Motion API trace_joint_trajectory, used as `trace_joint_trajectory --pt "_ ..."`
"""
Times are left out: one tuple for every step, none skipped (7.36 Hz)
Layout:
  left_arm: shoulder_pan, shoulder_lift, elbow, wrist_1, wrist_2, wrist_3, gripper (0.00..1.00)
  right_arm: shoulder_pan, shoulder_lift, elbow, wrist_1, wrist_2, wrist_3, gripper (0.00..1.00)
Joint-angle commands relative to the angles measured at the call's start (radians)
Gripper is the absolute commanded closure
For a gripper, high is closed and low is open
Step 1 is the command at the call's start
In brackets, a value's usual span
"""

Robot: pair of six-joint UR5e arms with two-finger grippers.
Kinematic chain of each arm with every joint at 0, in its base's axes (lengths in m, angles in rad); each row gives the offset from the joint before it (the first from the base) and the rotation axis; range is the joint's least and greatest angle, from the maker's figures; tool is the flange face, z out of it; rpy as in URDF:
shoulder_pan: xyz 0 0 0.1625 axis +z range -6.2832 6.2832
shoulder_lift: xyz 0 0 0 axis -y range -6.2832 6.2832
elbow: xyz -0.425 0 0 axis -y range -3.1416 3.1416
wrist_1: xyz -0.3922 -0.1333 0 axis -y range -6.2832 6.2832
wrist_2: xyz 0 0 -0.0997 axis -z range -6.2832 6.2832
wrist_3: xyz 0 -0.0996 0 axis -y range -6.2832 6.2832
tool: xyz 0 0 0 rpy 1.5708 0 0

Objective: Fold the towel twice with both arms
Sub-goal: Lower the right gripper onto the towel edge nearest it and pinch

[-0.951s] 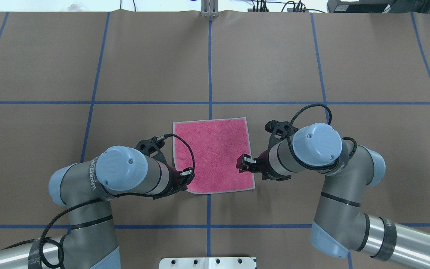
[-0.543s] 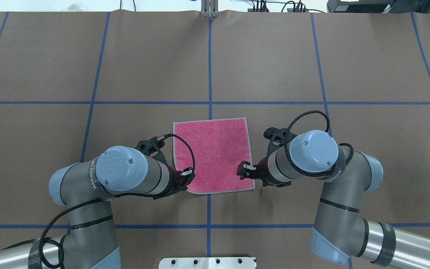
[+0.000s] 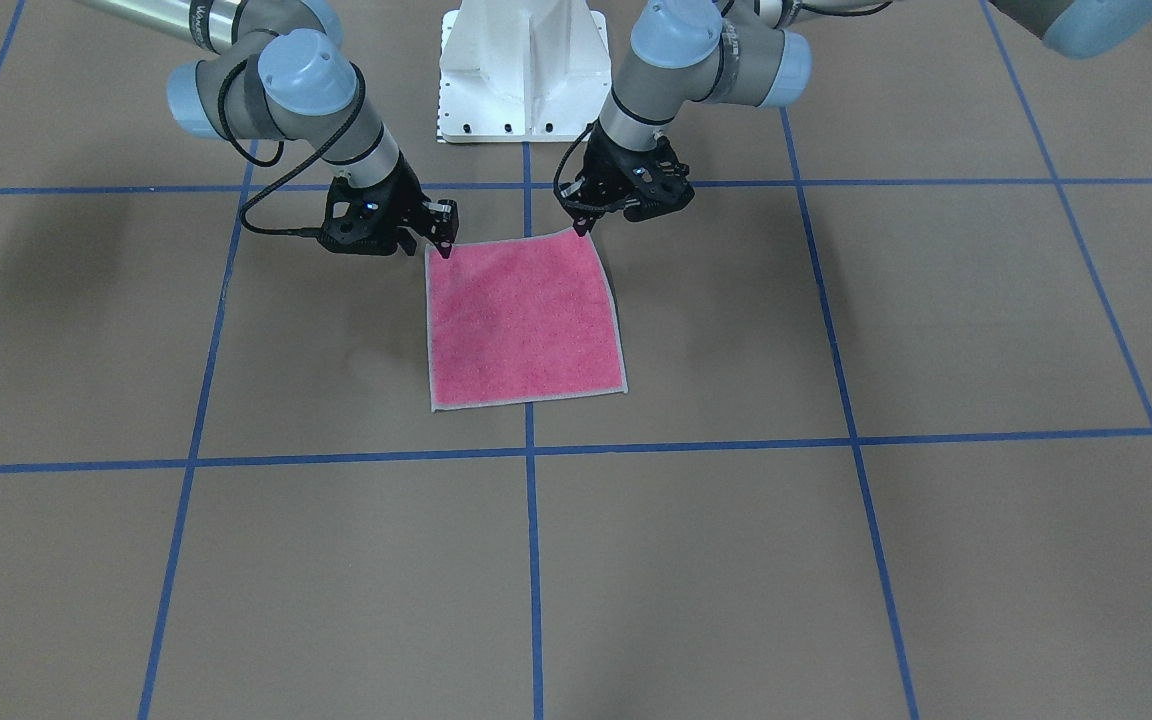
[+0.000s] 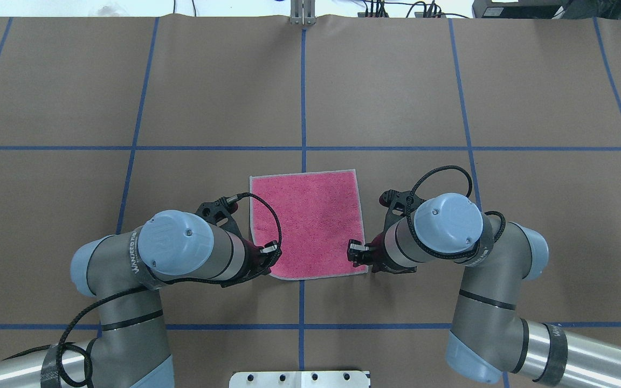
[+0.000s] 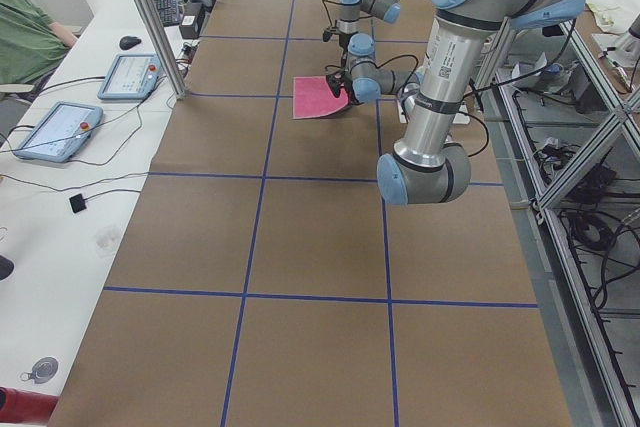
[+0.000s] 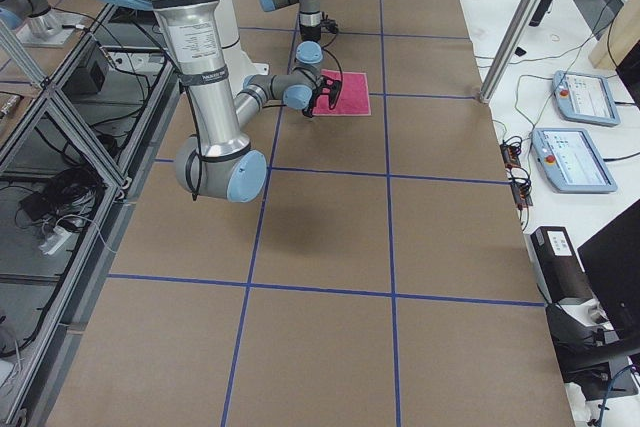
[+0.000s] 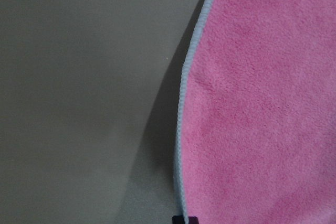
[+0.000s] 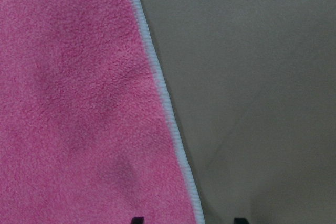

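Observation:
The towel [image 4: 308, 223] lies pink face up and flat on the brown table, also in the front view [image 3: 521, 320]. My left gripper [image 4: 270, 252] is at its near left corner [image 3: 577, 233], shut on the edging there, and that corner is lifted slightly with a shadow under the edge [image 7: 181, 129]. My right gripper [image 4: 354, 252] hangs low at the near right corner [image 3: 445, 240] and is open. Its two fingertips [image 8: 137, 220] straddle the light grey edging [image 8: 168, 108].
The white pedestal base [image 3: 521, 80] stands just behind the towel on the robot's side. Blue tape lines [image 4: 303, 91] grid the brown table cover. Two tablets [image 5: 50, 127] and a seated person [image 5: 30, 32] are at the side bench beyond the far edge.
My right gripper has moved back toward the robot along the towel's right edge, down to the near corner. The left arm and the towel have stayed still.

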Motion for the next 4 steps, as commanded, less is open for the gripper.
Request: trace_joint_trajectory --pt "0.001 0.0 0.0 0.0 0.0 0.0 1.0 -0.002 0.002 -0.006 0.0 -0.001 0.0 0.65" --pt "-0.001 0.0 0.0 0.0 0.0 -0.002 1.0 0.0 0.002 -0.007 0.0 0.0 0.0 0.85" --pt "-0.001 0.0 0.0 0.0 0.0 0.0 1.0 0.0 0.003 -0.006 0.0 0.0 0.0 0.99" --pt "-0.001 0.0 0.0 0.0 0.0 0.0 1.0 0.0 0.005 -0.006 0.002 0.002 0.0 1.0"
